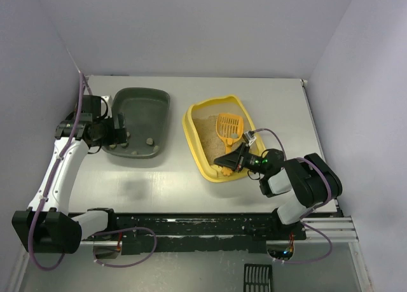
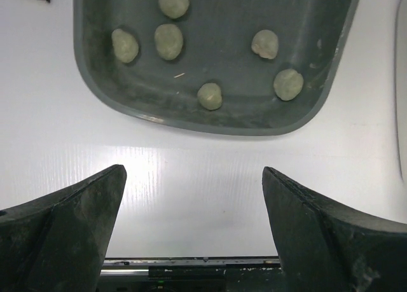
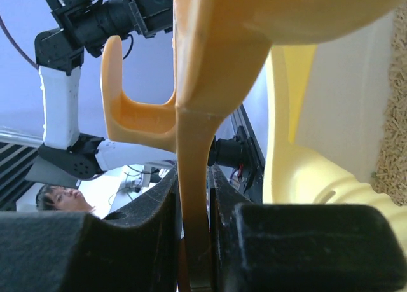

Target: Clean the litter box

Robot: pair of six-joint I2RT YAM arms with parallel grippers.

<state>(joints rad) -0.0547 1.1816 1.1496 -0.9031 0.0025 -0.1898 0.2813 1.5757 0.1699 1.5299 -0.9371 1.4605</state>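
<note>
A dark grey-green tray sits on the white table, six pale rounded lumps scattered across its floor. An orange slotted scoop is held well to its right.

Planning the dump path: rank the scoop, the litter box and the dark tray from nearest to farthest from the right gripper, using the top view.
1. Scoop: held by the right gripper, jaws shut on its handle.
2. Litter box: directly beneath the gripper, on the right side.
3. Dark tray: far off to the left.
</note>
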